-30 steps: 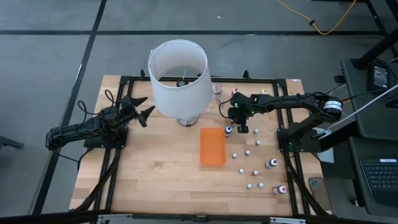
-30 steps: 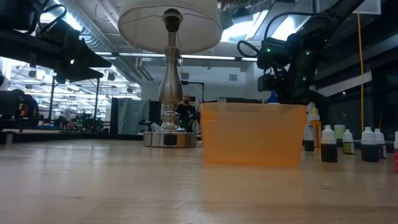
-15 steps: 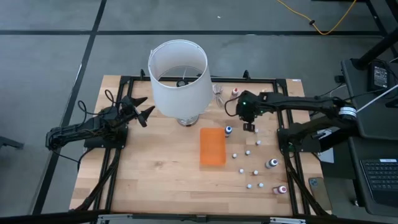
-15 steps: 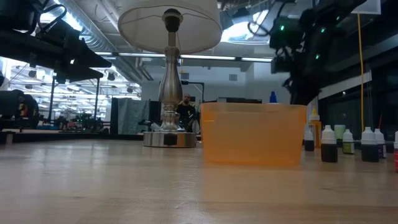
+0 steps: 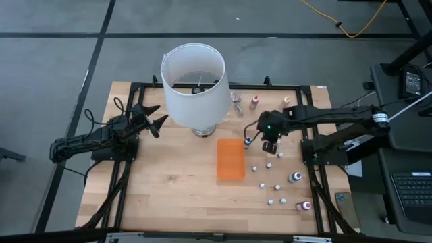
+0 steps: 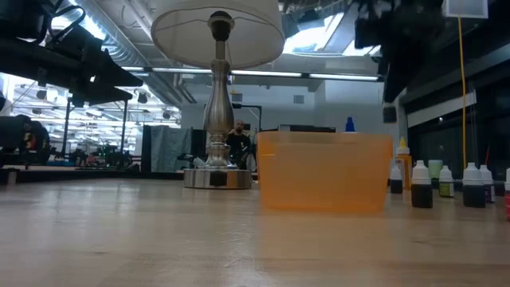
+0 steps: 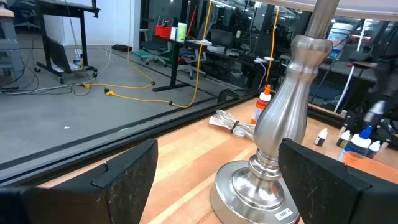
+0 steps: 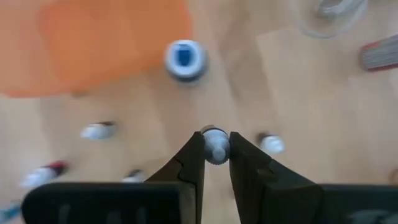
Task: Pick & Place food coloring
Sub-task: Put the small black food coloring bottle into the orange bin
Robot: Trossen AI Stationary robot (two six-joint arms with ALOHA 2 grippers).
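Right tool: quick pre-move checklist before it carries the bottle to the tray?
1. Grip: right tool is shut on a small white-capped bottle - ok.
2. Bottle lifted off the table: ok.
3. Orange tray sits beside the lamp base, nothing visible inside it from above - ok.
4. Blue-capped bottle stands between the right tool and the tray, on the direct path - not ok; lift over it.
5. Left tool is open and parked on the far side of the lamp - ok.
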